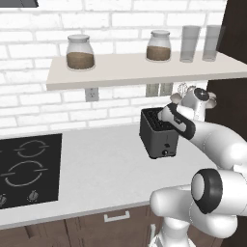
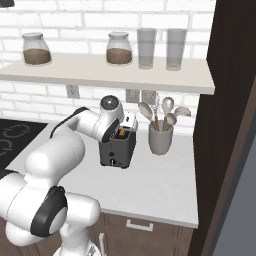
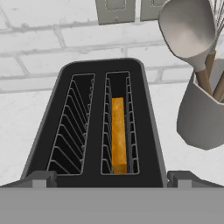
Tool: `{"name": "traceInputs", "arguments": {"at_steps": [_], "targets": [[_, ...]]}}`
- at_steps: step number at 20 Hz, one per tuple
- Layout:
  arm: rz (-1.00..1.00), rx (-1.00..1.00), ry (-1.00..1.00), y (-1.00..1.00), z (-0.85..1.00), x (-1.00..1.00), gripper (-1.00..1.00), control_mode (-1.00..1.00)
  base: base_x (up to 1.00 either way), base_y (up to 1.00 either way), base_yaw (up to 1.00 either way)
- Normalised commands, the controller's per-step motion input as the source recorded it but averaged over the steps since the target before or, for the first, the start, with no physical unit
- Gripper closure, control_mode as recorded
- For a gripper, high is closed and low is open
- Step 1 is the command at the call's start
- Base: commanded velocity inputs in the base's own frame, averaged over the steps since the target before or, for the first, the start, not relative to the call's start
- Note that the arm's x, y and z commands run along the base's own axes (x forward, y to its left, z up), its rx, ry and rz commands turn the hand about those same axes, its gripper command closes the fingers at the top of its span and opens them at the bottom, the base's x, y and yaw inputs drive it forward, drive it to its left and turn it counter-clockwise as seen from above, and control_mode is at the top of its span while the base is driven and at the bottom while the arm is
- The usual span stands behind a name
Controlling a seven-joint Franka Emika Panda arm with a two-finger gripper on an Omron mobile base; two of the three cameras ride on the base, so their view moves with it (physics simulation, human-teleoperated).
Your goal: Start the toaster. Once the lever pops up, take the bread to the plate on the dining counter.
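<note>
The toaster (image 3: pixel 98 127) stands on the grey bench (image 1: pixel 106 169) near the brick wall, just left of a grey utensil holder (image 2: pixel 160 139) full of spoons. In the hand view the bread (image 3: pixel 118 133) sits down inside the right-hand slot, only its golden-brown top edge showing; the other slot holds bare wire guides. The gripper (image 3: pixel 109 179) hangs directly over the toaster's top with its jaws spread wide, the two dark fingertips (image 3: pixel 40 178) set apart at the toaster's near corners, holding nothing; whether they touch the casing cannot be told.

From the left base view the arm's wrist covers the toaster's right top corner, and the slots are too dark to read. From the right base view the hand hides most of the toaster's top, leaving a small orange patch and the front face with its knob. A shelf (image 1: pixel 144 72) above carries jars and glasses, and the cooktop (image 1: pixel 29 169) is cut off at the left edge.
</note>
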Motion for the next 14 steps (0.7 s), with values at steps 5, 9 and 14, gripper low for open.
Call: {"name": "traceInputs", "arguments": {"at_steps": [5,9,14], "targets": [[0.0,0.0,0.0,0.0,0.0,0.0,-1.0,-1.0,0.0,0.0,0.0],[0.0,0.0,0.0,0.0,0.0,0.0,-1.0,-1.0,0.0,0.0,0.0],[0.0,0.0,0.0,0.0,0.0,0.0,-1.0,-1.0,0.0,0.0,0.0]]}}
